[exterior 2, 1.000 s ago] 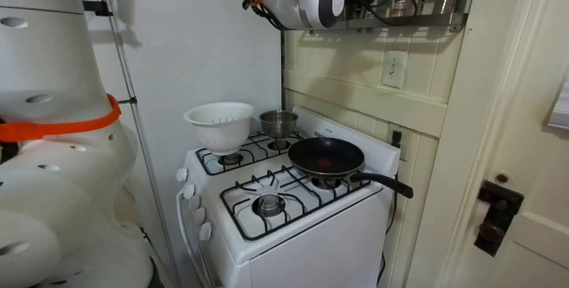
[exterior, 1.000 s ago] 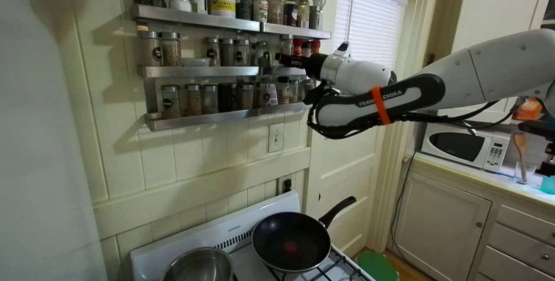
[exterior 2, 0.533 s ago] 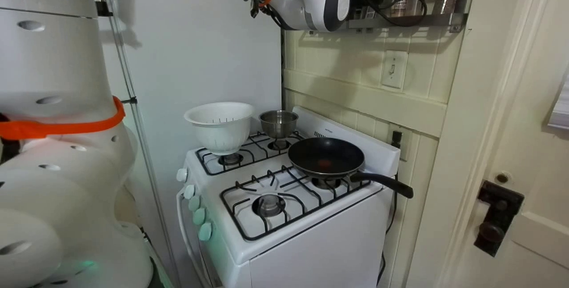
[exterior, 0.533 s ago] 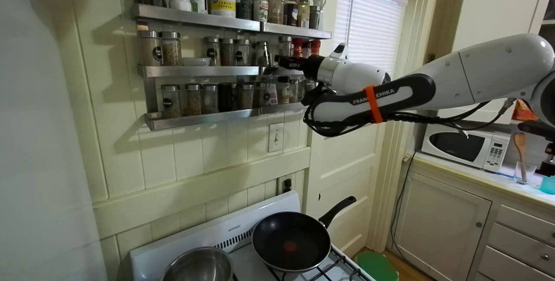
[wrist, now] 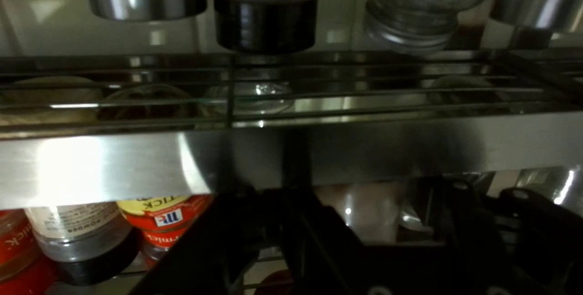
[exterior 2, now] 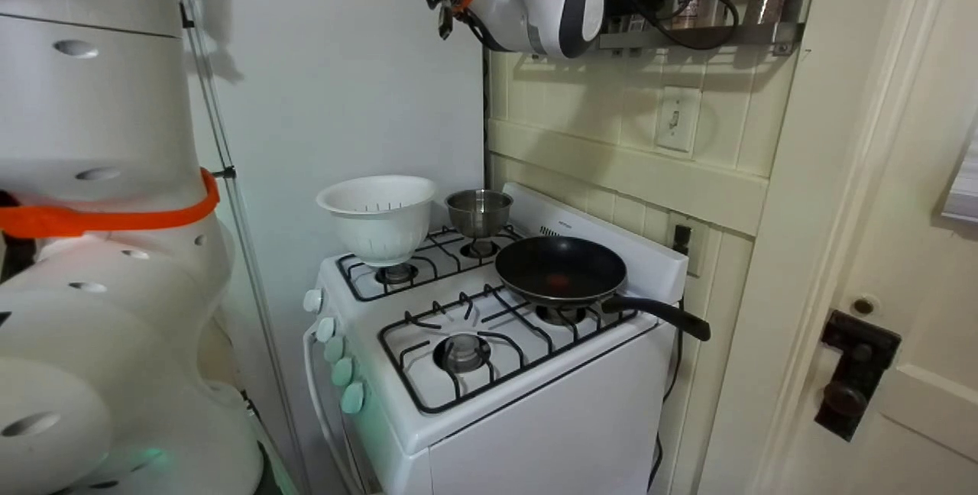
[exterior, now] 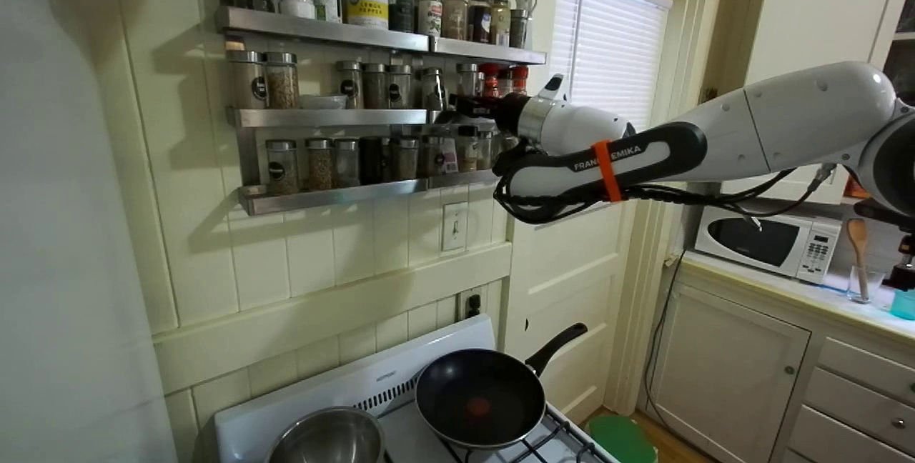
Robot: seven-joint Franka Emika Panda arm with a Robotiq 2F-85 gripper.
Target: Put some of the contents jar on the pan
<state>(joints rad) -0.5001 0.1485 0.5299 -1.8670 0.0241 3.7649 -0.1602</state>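
The black frying pan sits on the stove, its dark bowl bare, in both exterior views (exterior: 500,384) (exterior 2: 561,270). My gripper (exterior: 465,104) is at the front of the middle spice shelf in an exterior view. In the wrist view, which looks upside down, its dark fingers (wrist: 373,195) stand wide apart. A jar with pale pinkish contents (wrist: 364,217) shows between them, partly hidden by the shelf's front rail. A gap shows between it and the finger at the picture's right. Whether the other finger touches it, I cannot tell.
The metal shelf rail (wrist: 364,154) crosses right before the fingers. Red-lidded spice jars (wrist: 168,222) stand beside them, with several glass jars (exterior: 282,163) along the shelves. A steel pot (exterior 2: 479,214) and a white colander (exterior 2: 378,220) stand on the stove.
My gripper has moved slightly closer to the shelf and a little lower. The arm has shifted left in the exterior view with the shelves. The pan has not moved.
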